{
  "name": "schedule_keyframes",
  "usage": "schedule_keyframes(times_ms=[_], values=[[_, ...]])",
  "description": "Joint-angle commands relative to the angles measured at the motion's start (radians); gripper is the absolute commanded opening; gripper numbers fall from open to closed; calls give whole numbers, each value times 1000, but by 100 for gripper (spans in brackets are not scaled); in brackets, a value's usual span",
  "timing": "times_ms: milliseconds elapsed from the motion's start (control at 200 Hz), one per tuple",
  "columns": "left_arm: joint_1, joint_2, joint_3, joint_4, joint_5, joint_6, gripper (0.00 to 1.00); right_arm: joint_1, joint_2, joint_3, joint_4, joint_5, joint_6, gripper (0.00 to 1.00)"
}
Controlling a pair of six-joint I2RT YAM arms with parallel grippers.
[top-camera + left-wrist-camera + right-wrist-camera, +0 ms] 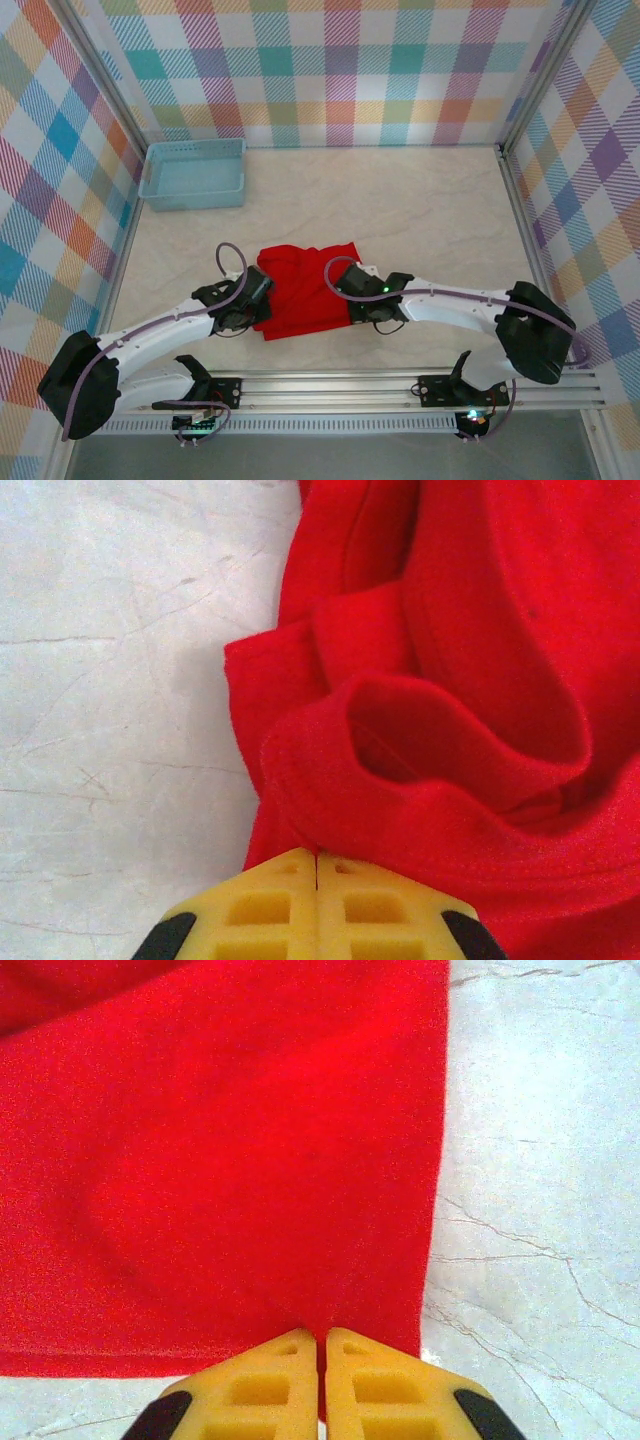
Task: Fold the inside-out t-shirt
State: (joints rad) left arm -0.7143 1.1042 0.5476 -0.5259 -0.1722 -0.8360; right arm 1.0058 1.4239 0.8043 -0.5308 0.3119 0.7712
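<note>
Pale marbled tabletop (pixel 420 210), plaid walls (pixel 330 70) on three sides, metal rail (pixel 340 388) along the 6 o'clock edge with both bases bolted on. Left arm (pixel 150 330) reaches in from 7 o'clock, right arm (pixel 460 305) from 5 o'clock, both white with black joints and looping purple cables (pixel 232 262), wrists low over the cloth. The inside-out t-shirt (pixel 300 295) lies just toward 6 o'clock of the tabletop centre, between the two wrists, bright red, bunched into a rough rectangle, not spread flat. Its 9 o'clock side is rumpled: in the left wrist view the shirt (pixel 470 680) shows stacked folds and a raised curl of cloth. Its 3 o'clock side is smoother: in the right wrist view the shirt (pixel 220 1160) lies flat with a straight side edge and a hem across the bottom. Blue basket (pixel 190 197) sits at 10 o'clock in the far corner, well apart from the shirt. Left fingers (pixel 265 910), yellow, are pressed together with the tips right against the rumpled edge; cannot tell if cloth is caught between them. Right fingers (pixel 250 1390), yellow, are slightly apart at the hem near the shirt's corner, a red sliver visible between them.
</note>
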Motion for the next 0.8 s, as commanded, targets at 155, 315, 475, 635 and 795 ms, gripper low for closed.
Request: schedule_keyframes(times_ms=[155, 315, 475, 635, 795], values=[[-7, -52, 76, -57, 56, 5, 0, -28, -63, -23, -52, 24, 55, 10], [-67, -139, 89, -117, 36, -47, 0, -90, -170, -116, -1, -32, 97, 10], [-106, -163, 8, -93, 64, -117, 0, -141, -184, -186, 5, -59, 153, 10], [-122, -134, -78, -47, 94, -151, 0, -147, -148, -195, 13, -66, 143, 14], [-122, -178, -58, -106, 29, -131, 31, -146, -109, -133, -48, -44, 95, 40]])
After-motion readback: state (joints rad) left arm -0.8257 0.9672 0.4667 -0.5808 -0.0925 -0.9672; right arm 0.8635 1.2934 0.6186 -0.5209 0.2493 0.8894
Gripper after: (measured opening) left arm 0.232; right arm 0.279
